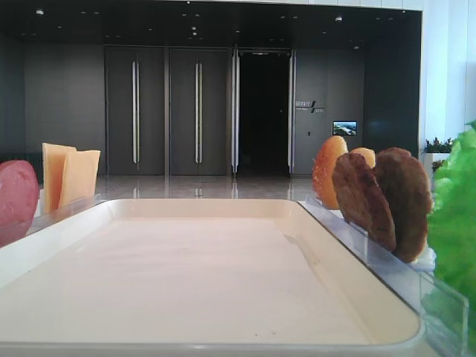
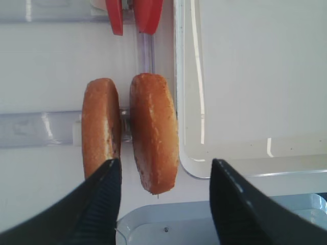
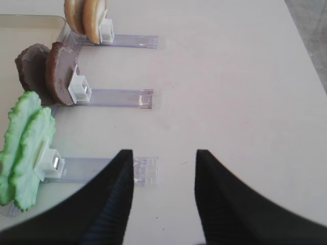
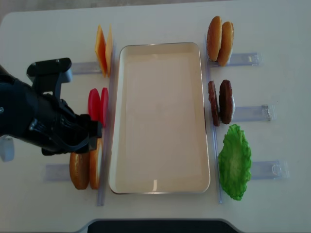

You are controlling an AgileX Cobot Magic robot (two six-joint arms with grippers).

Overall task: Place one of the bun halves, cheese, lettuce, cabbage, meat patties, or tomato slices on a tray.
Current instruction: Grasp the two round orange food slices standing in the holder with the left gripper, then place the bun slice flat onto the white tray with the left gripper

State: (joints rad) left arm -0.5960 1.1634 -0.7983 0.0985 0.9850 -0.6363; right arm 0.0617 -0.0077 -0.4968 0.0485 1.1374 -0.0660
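Your left gripper is hovering with its jaws spread wide and nothing between them, just above the pair of bun halves standing on edge in their clear holder beside the tray's near corner. The inner bun is sitting roughly between the fingers while the outer bun is lining up almost under the left finger, so if you are descending straight from here that finger is likely landing on the outer bun's rim and knocking it over or dragging the holder. The two halves are standing close together, so you are also risking pinching both at once. The inner bun is nearly touching the tray rim, so the other finger is risking striking or lifting the tray edge.

Your right gripper is also standing open and empty, over bare table just beside the lettuce holder, with the meat patties and the other buns farther along; it is not threatening anything as it is.

The tray itself is holding nothing yet. The tomato slices and cheese are standing close by on your left arm's side, so a wide swing is risking toppling them
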